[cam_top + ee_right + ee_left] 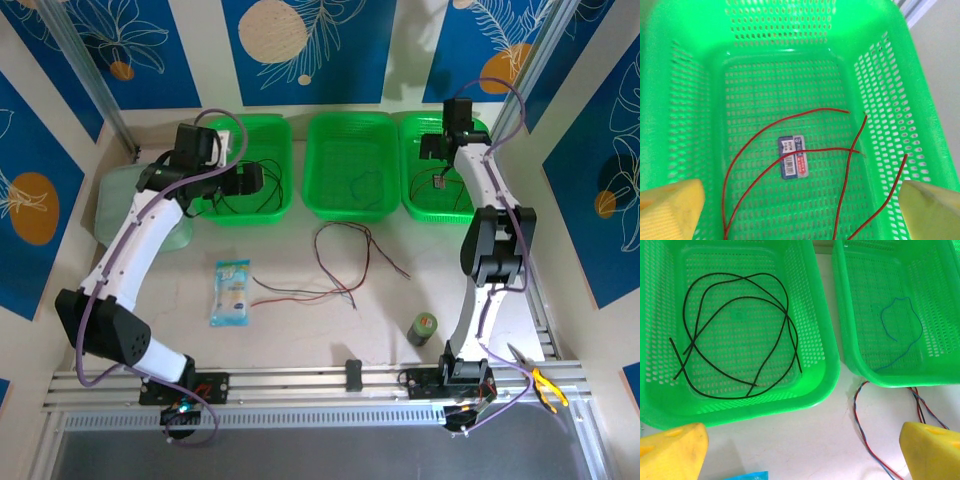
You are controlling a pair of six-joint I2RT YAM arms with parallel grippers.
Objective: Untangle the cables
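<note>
A loose tangle of red, black and blue-grey cables (310, 293) lies on the table in front of three green baskets. Black cables (786, 310) curl in the left basket (250, 215). A single blue cable (921, 325) lies in the middle basket (350, 212), and red cables (785, 118) lie in the right basket (435, 213). My left gripper (250, 180) hovers over the left basket's front, open, its yellow fingers (670, 452) wide apart with nothing between them. Over the right basket my right gripper (437, 150) is open above the red cables, fingers (935, 210) apart, touching nothing.
A twisted red and blue pair (860, 415) runs from under the middle basket's front rim. A blue snack packet (231, 291) lies left of the tangle, a small green can (423, 328) near the right arm's base, and yellow pliers (545, 385) on the rail. A label sticker (793, 157) sits in the right basket.
</note>
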